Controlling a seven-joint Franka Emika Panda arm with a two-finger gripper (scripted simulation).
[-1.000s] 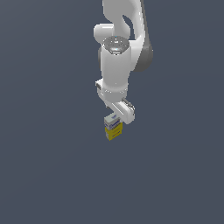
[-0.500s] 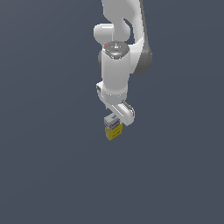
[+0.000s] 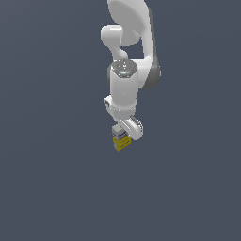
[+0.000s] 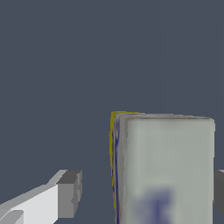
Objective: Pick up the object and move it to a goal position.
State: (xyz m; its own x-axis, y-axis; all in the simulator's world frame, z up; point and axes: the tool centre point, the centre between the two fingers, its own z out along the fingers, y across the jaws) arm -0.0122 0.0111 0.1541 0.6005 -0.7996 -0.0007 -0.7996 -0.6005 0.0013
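The object [image 3: 121,142] is a small box with a yellow lower half and a grey-white top. It sits on the dark floor right under the white arm's hand. My gripper [image 3: 122,135] is down over the object and stands open around it. In the wrist view the object's pale top with blue print [image 4: 164,168] fills the space between the fingers. One finger [image 4: 68,192] stands clear of the object's yellow side with a visible gap. The other finger [image 4: 219,190] shows only at the frame's edge, close against the object's far side.
A plain dark grey floor [image 3: 56,188] surrounds the object. The white arm [image 3: 129,70] rises above the hand toward the exterior view's upper edge.
The arm's wrist and elbow have come lower over the object. The object has stayed where it was.
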